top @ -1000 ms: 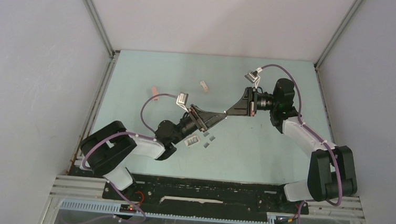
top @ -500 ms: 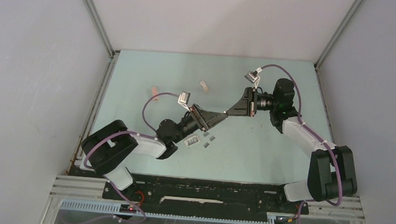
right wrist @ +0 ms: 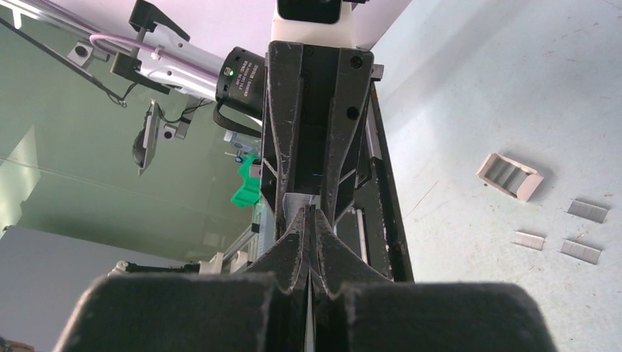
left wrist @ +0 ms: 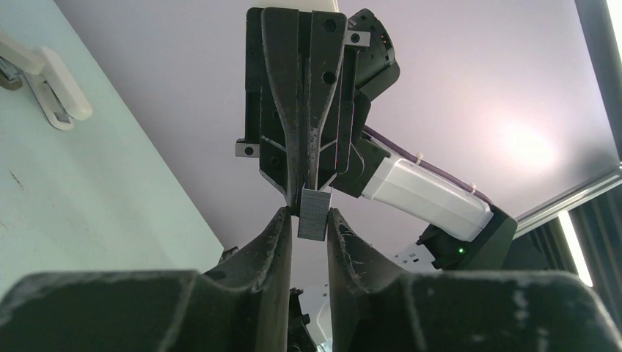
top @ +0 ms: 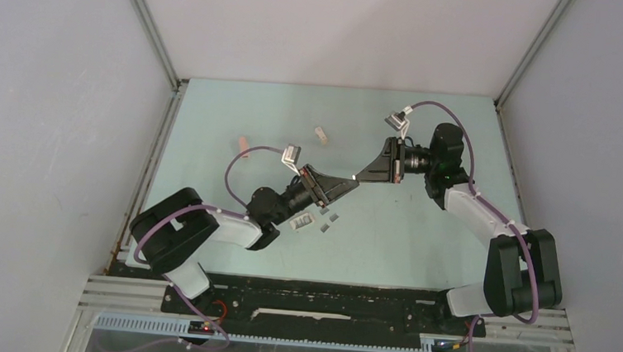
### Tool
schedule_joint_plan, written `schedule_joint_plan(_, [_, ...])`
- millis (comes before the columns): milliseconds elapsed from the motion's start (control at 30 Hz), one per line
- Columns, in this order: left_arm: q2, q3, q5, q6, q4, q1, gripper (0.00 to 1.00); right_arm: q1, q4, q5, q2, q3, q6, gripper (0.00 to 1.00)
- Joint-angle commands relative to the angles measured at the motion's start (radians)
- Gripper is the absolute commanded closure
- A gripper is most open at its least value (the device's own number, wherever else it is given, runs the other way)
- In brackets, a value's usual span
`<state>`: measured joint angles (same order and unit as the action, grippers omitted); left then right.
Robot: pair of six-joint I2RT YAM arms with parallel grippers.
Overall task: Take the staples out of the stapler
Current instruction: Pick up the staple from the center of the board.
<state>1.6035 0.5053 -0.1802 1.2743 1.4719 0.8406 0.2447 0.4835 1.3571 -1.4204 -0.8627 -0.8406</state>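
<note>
The right gripper (right wrist: pixel 309 214) pinches a strip of staples (left wrist: pixel 314 224) tight mid-counter; the left gripper (left wrist: pixel 308 217) stands slightly open around it.

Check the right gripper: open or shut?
Shut. The right gripper has its fingers pressed together, pinching one end of a grey staple strip.

Reaching tip to tip, left arm (top: pixel 230 228) toward 2 o'clock, right arm (top: pixel 472 205) toward 8. Pinching a staple strip (left wrist: pixel 313 220) in right gripper (right wrist: pixel 309 213); flanking it, perhaps touching, with left gripper (left wrist: pixel 307 218) slightly parted.
</note>
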Motion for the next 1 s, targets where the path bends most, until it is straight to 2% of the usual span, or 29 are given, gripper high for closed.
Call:
schedule_joint_plan(0, [0.000, 0.056, -0.020, 0.002, 0.041, -0.003, 0.78, 0.006, 0.009, 0.004, 0.015, 0.001, 0.008, 1.00])
schedule_joint_plan(167, [-0.006, 0.053, -0.021, -0.008, 0.041, -0.003, 0.83, 0.005, 0.005, 0.004, 0.017, 0.001, 0.012, 1.00])
schedule_joint_plan(333, [-0.025, 0.038, -0.025, -0.024, 0.041, -0.003, 0.84, 0.002, -0.012, 0.001, 0.022, 0.001, 0.033, 0.70])
schedule_joint_plan(600, [-0.079, -0.027, -0.010, -0.052, 0.041, -0.004, 0.85, -0.005, -0.081, 0.000, 0.050, 0.001, 0.108, 0.51])
schedule_joint_plan(967, [-0.094, -0.064, -0.004, -0.058, 0.041, -0.010, 0.84, -0.005, -0.102, 0.002, 0.041, 0.001, 0.130, 0.49])
